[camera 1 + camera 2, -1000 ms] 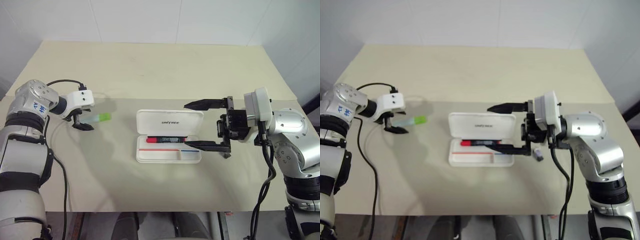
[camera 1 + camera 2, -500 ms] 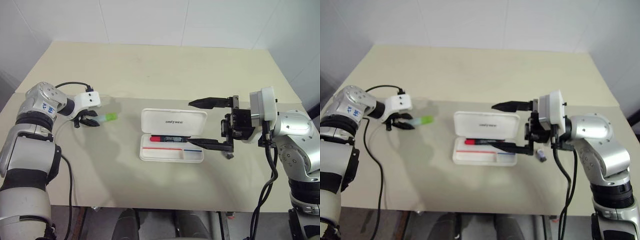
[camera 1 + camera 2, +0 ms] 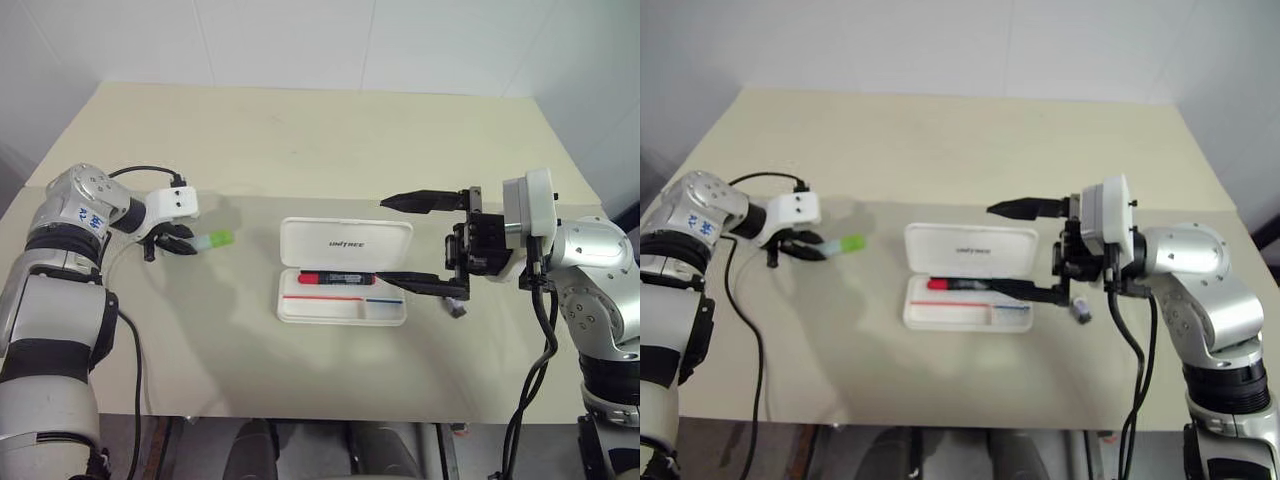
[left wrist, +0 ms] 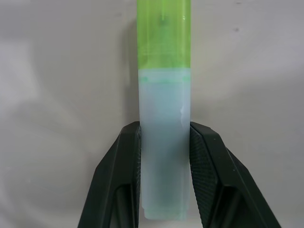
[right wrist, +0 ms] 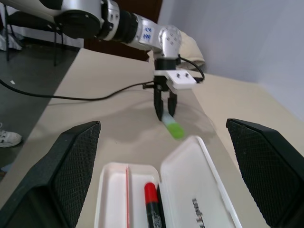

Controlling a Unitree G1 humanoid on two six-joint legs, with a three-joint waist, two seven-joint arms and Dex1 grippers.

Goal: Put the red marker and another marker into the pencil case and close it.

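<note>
We are clenching our left gripper (image 4: 165, 166) on the mint marker (image 3: 208, 240) at the table's nine o'clock; its lime cap is pointing toward three o'clock, at the open pencil case (image 3: 345, 243).

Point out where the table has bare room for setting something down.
Bare table runs behind the open pencil case, along the front edge, and between the case and the green marker pinched by the left gripper. It is crowded at the case's right end, where the open right gripper straddles it beside a small dark stub.
</note>
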